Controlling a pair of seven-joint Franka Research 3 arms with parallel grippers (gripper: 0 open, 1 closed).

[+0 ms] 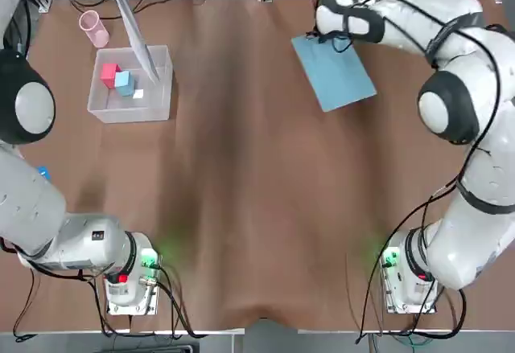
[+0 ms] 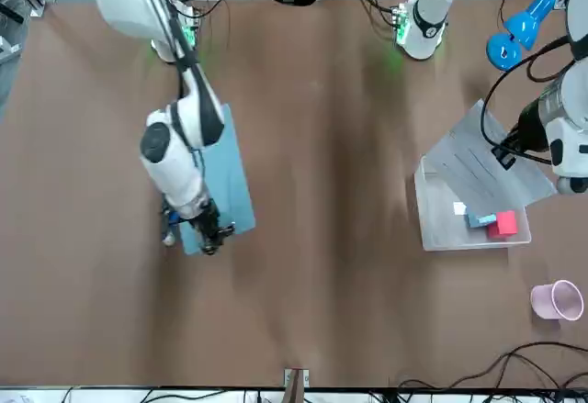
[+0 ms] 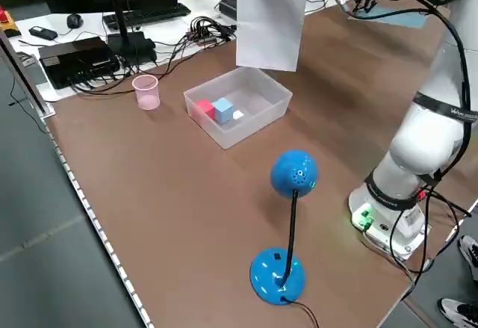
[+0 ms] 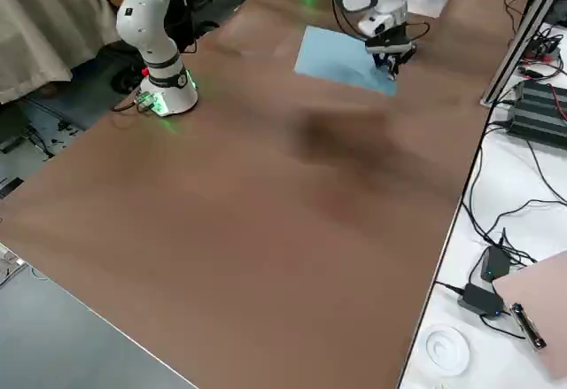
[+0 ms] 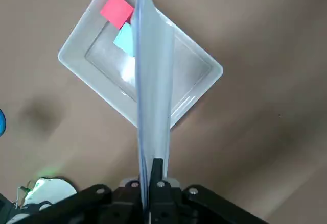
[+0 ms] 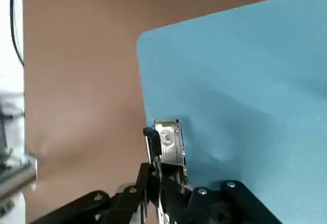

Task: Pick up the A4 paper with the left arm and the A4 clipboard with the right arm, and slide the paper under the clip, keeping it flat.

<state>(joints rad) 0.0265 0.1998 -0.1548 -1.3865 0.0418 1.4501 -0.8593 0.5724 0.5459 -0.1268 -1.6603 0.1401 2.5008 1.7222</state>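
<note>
Over on my left side of the counter (image 1: 257,192), my left tool (image 5: 151,180) is pinched shut on one edge of the A4 paper (image 3: 270,22), which hangs upright in the air above the clear plastic bin (image 1: 157,104); from overhead the sheet shows only as a thin slanted sliver. Inside that bin lie a red cube (image 1: 109,75), a light blue cube (image 1: 124,82) and a small white block (image 1: 138,93), and a pink cup (image 1: 93,29) stands just beside the bin toward the far edge. Nearer my left base a blue desk lamp (image 3: 287,223) stands on the counter. Across the bare brown middle, on my right side toward the far edge, the A4 clipboard (image 1: 334,71) is held up in the air, slightly skewed. My right tool (image 6: 159,155) is at its far short end, fingers closed on the clip (image 6: 168,142), which sits at the middle of that end. Paper and clipboard are well apart, with the sheet not yet under the clip.
</note>
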